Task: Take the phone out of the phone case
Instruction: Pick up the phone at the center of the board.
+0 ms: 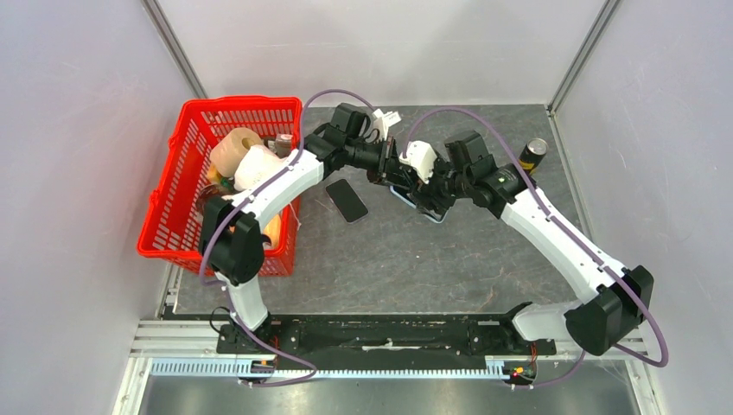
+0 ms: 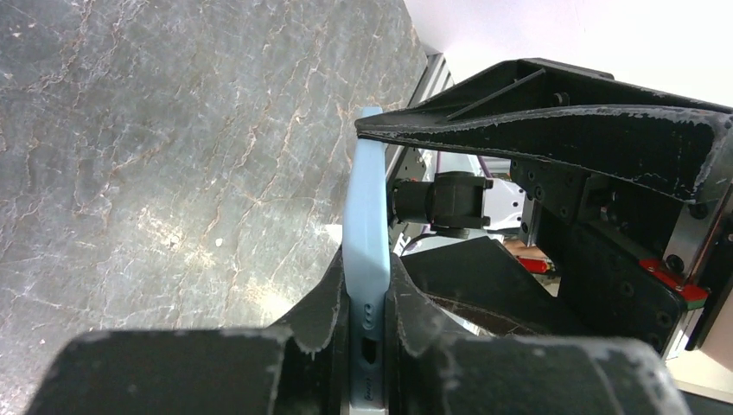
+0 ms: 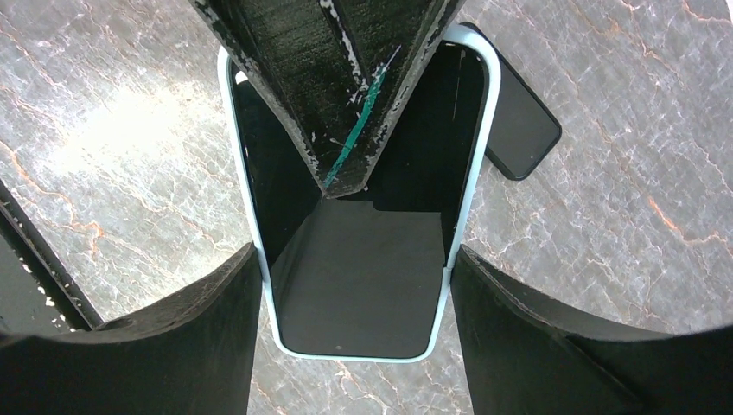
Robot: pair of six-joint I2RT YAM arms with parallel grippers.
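Left arm (image 1: 268, 186): is arched over the red basket's (image 1: 173, 201) right wall and stretched out to its right.
Left gripper (image 2: 366, 272): is pinched shut on the phone case's (image 2: 365, 207) thin edge.
Right arm (image 1: 553, 233): is bent inward toward the basket.
Right gripper (image 3: 354, 277): is clamped across the case's long sides.
Phone (image 1: 347, 200): is laid flat on the table (image 1: 415, 259), between basket and case.

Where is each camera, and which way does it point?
Top external: high behind the robot, looking down on the table; left arm and right arm show.
Left wrist: rides its arm, looking along the left fingers, clamped on the blue phone case.
Right wrist: looking down between the right fingers at that case.
All three share the case.
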